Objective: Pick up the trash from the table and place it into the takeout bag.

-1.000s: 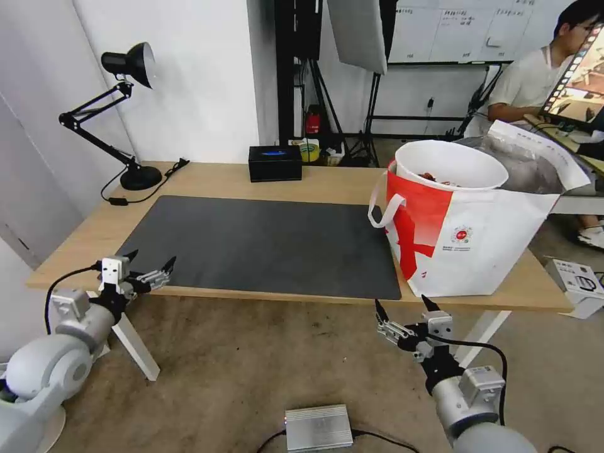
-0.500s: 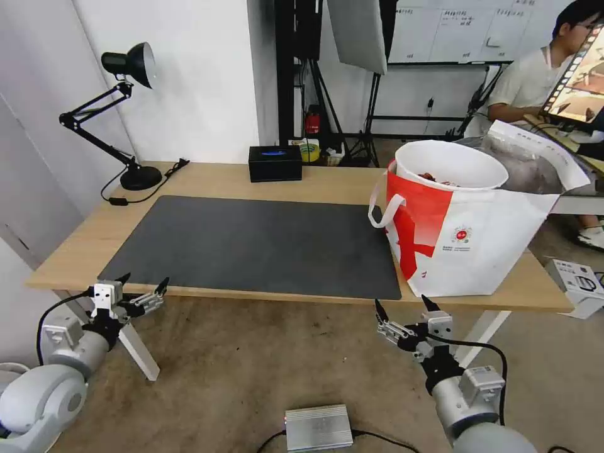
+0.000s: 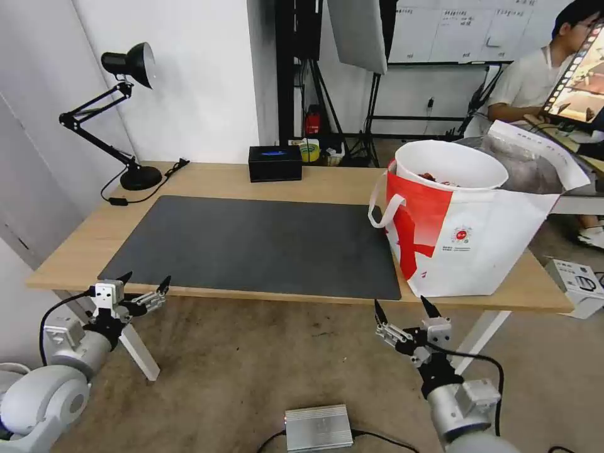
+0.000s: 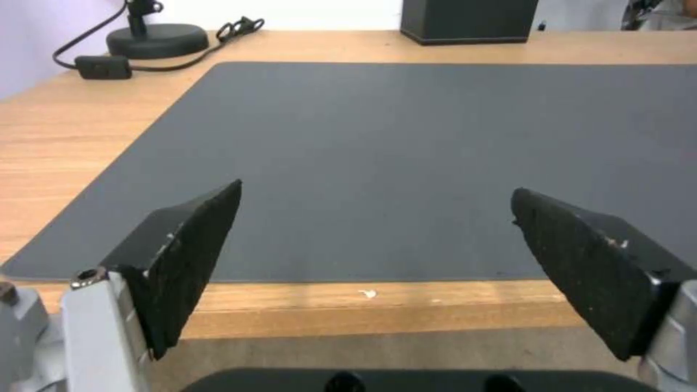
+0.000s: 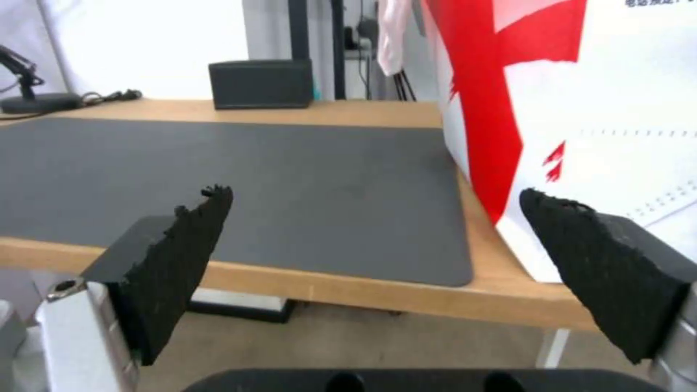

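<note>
Head view first: we see the bowl (image 3: 451, 165) riding high in the mouth of the bag (image 3: 469, 236) at the right end of the tabletop (image 3: 201, 179), the mat (image 3: 258, 242) bare, and both hands low in front of the near edge, the left hand (image 3: 145, 284) and the right hand (image 3: 401, 308) each spread and holding nothing. Left wrist view gives us only bare mat (image 4: 407, 152) past the open fingers (image 4: 193, 245), so we judge little is left to collect. Right wrist view puts the bag (image 5: 581, 109) wall just beside the open fingers (image 5: 603, 256), so a careless lift there could, we fear, nudge the bag and tip the bowl.
</note>
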`<state>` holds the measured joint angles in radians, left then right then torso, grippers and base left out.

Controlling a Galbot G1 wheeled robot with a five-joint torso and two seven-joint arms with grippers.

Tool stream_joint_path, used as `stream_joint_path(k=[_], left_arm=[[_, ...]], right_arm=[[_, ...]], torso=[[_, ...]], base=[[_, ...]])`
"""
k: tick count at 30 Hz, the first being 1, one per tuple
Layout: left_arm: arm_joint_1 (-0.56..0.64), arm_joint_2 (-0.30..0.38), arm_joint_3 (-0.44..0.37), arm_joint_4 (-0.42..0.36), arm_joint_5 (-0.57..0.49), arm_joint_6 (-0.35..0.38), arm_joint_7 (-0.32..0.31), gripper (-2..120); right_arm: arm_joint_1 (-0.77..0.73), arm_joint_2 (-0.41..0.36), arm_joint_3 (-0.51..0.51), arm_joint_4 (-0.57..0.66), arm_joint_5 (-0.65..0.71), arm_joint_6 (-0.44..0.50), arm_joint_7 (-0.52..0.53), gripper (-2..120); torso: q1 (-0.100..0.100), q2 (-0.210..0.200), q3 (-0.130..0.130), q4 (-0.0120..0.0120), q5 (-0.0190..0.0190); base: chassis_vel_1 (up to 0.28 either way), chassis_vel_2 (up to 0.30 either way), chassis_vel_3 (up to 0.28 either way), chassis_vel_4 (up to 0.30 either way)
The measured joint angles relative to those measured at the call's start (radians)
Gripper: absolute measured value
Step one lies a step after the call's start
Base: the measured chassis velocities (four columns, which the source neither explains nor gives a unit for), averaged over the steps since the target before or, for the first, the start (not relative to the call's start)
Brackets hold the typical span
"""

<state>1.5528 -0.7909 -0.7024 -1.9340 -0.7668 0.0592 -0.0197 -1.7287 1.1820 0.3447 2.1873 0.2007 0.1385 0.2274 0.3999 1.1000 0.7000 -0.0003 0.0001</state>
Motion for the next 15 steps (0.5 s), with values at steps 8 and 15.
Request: stream_joint_path(k=[8,15], left_arm=[[-0.001,0.000,0.001,0.000,-0.001,0.000,0.000,100],[-0.001,0.001,0.001,0.000,-0.001,0.000,0.000,100]], right_arm=[[-0.001,0.015,0.005,-0.013,-0.015,0.057,-0.043,100],[0.002,0.016,0.002,-0.016,-0.016,0.057,-0.041,100]], torso=[[0.000,0.000,0.000,0.0003,-0.0002],[0.000,0.000,0.000,0.0003,-0.0002]], base=[[0.000,0.000,0.000,0.000],[0.000,0.000,0.000,0.000]])
